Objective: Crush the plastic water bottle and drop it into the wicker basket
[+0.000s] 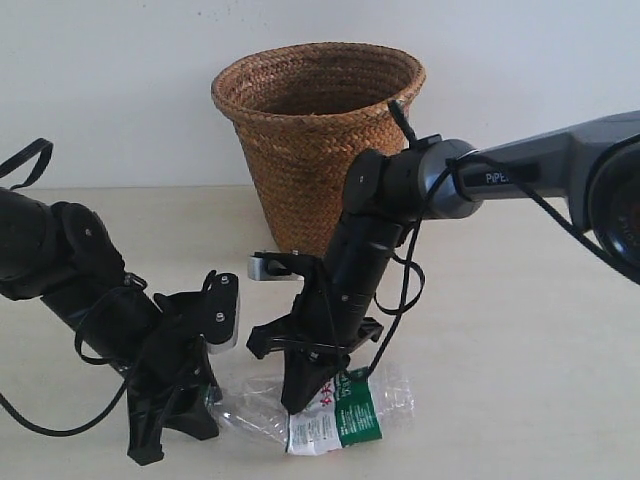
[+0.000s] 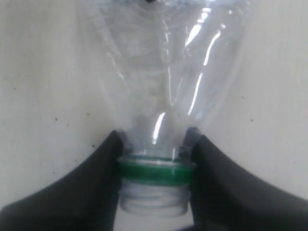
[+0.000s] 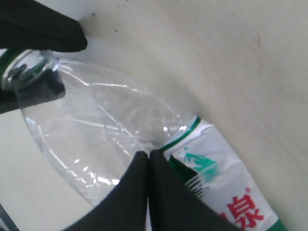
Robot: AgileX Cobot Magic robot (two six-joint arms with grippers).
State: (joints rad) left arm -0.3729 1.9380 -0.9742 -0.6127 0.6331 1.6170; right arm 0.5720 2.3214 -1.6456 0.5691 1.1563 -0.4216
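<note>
Bottle: the plastic water bottle lies on its side on the table, at 6 o'clock from the wicker basket, neck toward 9 o'clock.
Left gripper: clamped on the neck at the green ring, probably anchoring it against sliding.
Right gripper: 2 fingers closed together with no gap, tips bearing on the body beside the label, likely to flatten it.
Stage: body creased, so crushing seems under way. The basket drop is not yet done.
</note>
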